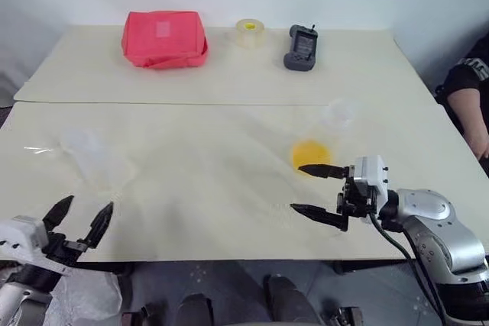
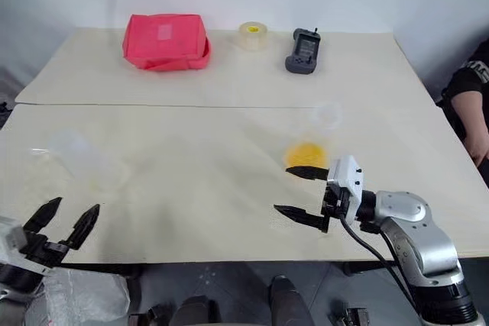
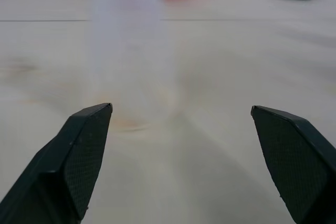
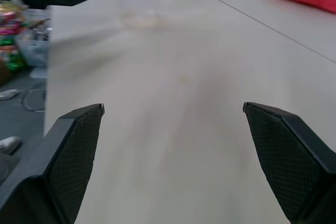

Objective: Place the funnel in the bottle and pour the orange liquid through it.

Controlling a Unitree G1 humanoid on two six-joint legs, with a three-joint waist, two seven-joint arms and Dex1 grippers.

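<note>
The bottle (image 1: 88,154), clear and conical, stands on the left part of the table. It shows blurred straight ahead of my left gripper in the left wrist view (image 3: 128,51). My left gripper (image 1: 89,204) is open and empty, its fingers just inside the table's near edge and short of the bottle. The orange liquid (image 1: 311,155) sits in a clear cup right of centre. The clear funnel (image 1: 338,113) rests just beyond it. My right gripper (image 1: 296,187) is open and empty, pointing left, its far fingertip close to the cup's near side.
A red pouch (image 1: 164,38), a pale tape roll (image 1: 250,33) and a black handheld device (image 1: 301,48) lie along the back of the table. A person's arm (image 1: 467,97) is at the right edge. A seam (image 1: 229,103) crosses the tabletop.
</note>
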